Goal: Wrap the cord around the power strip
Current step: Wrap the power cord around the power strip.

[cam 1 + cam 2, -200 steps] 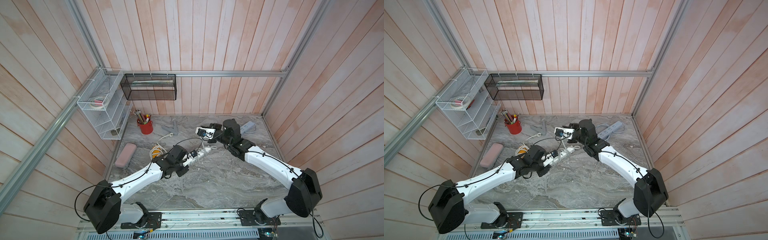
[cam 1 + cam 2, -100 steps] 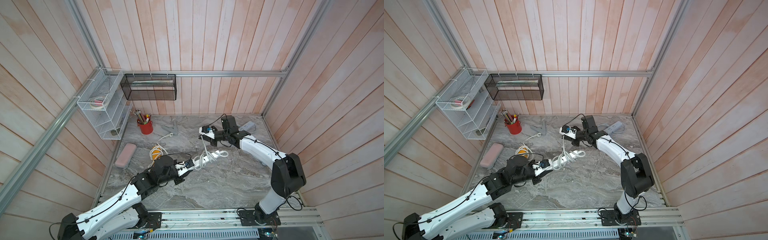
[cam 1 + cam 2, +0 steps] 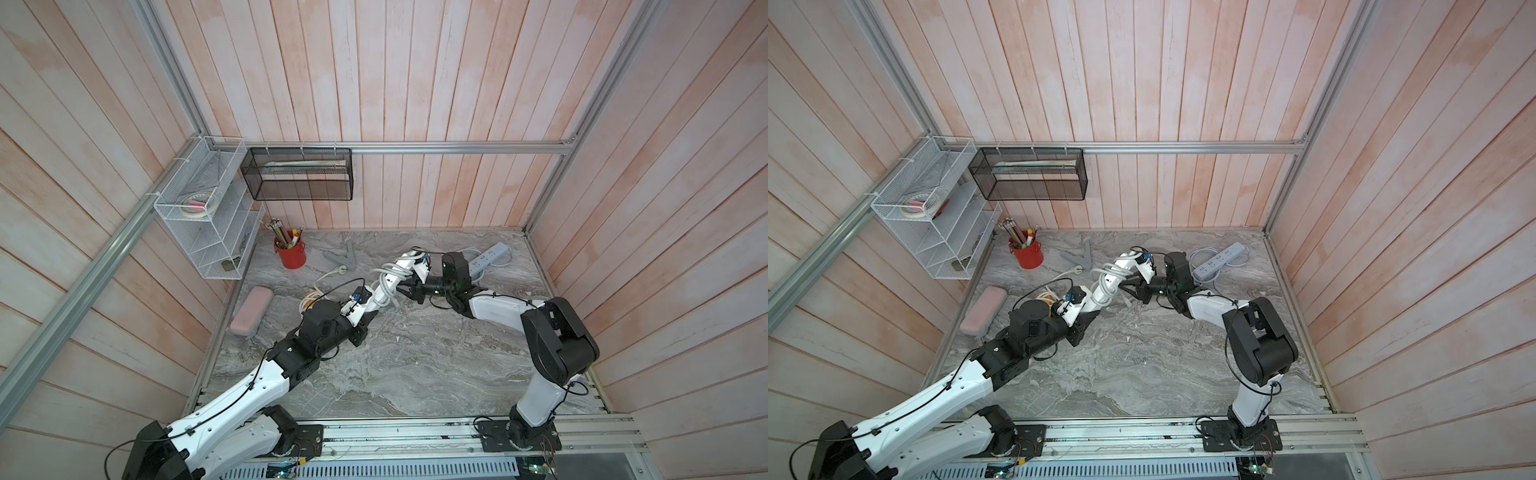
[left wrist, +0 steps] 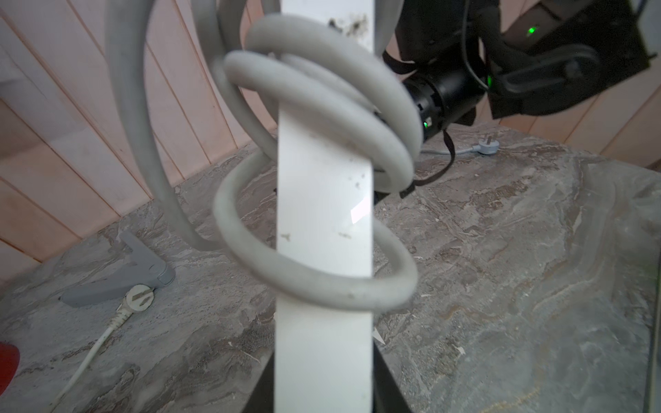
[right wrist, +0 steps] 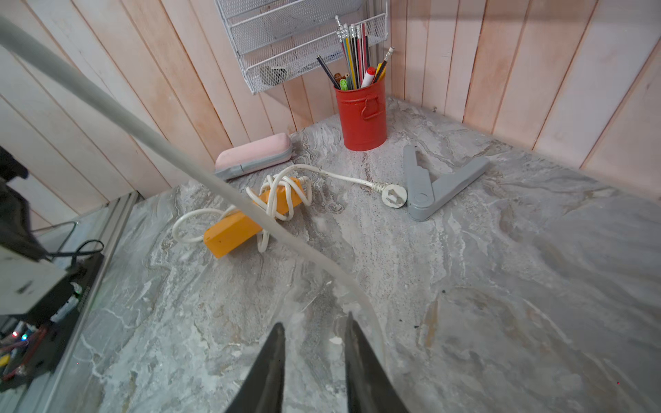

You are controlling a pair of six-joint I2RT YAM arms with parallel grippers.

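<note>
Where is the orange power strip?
In the right wrist view the orange strip lies on the table's left side, wrapped in its white cord, between the pink case and the grey stand, near the red cup.

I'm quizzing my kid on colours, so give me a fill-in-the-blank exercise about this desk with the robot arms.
The strip in the left claw is ___. The cord coiled round it is ___. The pencils stand in a ___ cup. The case on the table is ___.
Missing: white, grey, red, pink.
</note>
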